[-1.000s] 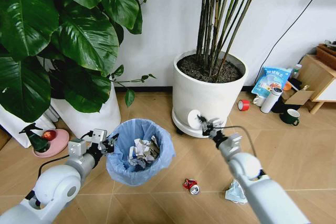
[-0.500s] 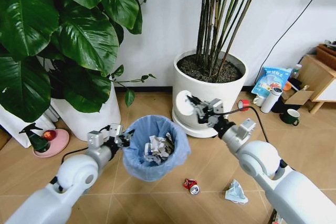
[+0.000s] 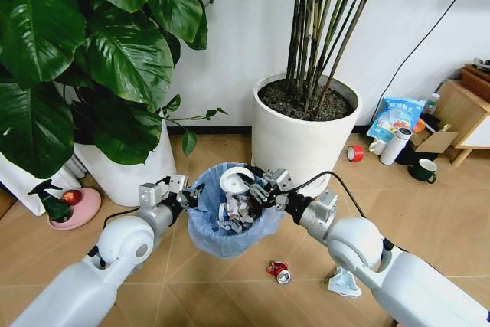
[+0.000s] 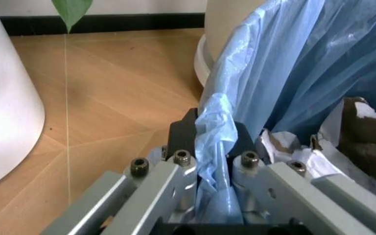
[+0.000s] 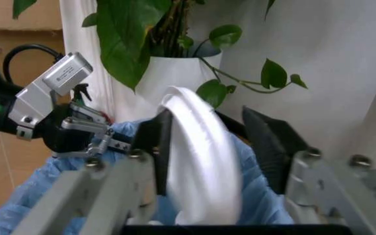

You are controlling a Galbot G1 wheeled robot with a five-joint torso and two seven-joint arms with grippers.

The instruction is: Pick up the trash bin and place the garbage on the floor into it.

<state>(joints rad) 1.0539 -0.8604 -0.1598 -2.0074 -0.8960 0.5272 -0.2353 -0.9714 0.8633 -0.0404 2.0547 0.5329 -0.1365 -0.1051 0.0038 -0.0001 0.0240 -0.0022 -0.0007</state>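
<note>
Head view, centre frame: right gripper [image 3: 246, 184] over the trash bin [image 3: 230, 223], white round lid [image 3: 234, 180] seemingly loose between parted jaws; left gripper [image 3: 191, 196] clamping bag rim.

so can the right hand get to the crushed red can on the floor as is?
Probably not yet: the right hand is over the trash bin with the white lid between its fingers; the red can lies unobstructed.

Home room: potted plants [image 3: 305, 124], wood floor [image 3: 429, 212]
</note>
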